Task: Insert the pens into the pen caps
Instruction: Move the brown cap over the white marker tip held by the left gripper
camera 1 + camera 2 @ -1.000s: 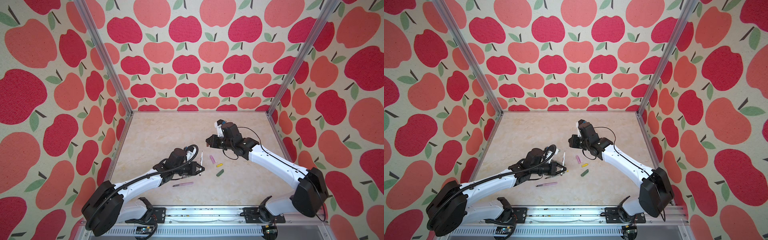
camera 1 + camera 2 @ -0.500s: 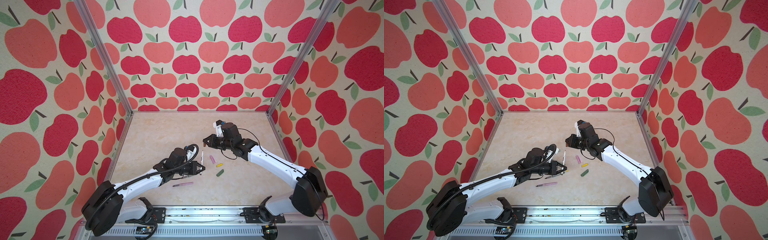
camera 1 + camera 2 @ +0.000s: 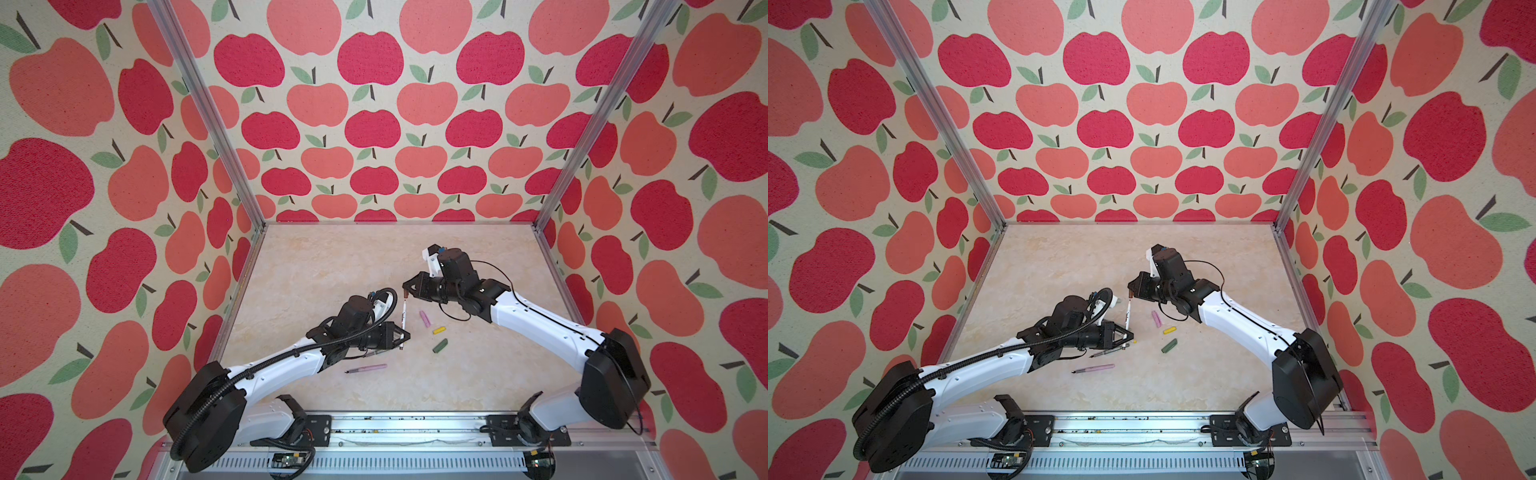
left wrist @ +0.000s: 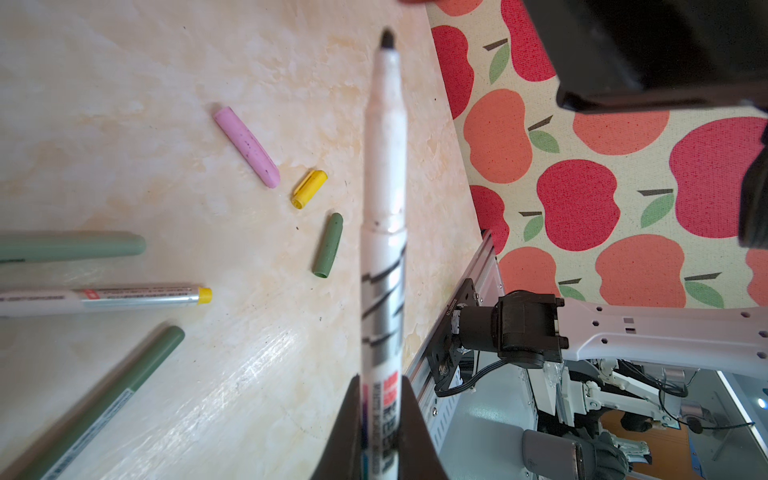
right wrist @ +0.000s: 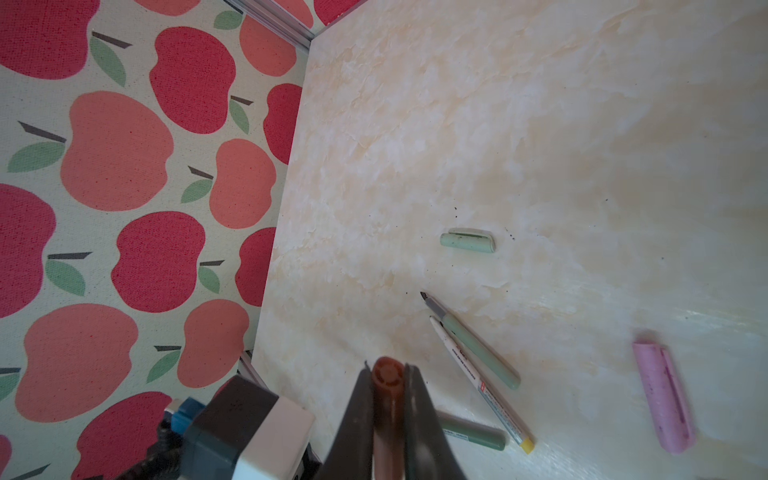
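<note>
Above the desk (image 3: 332, 270), my left jaws pinch the stiff, light pen (image 4: 384, 166) by its tail; right jaws clamp the probably slick cap (image 5: 387, 386).

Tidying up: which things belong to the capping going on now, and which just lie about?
In use: white pen, brown cap.
Lying about, waiting: pink cap, yellow cap, dark green cap, pale green cap, pink pen, yellow-ended pen, pale green pen, dark green pen.

In both top views the raised pen (image 3: 403, 322) sits at frame centre, its tip just below the raised cap (image 3: 405, 296). To its right, three caps (image 3: 439, 331) lie in a row on the table (image 3: 324, 266). Lower left of them lies another pen (image 3: 368, 368).
</note>
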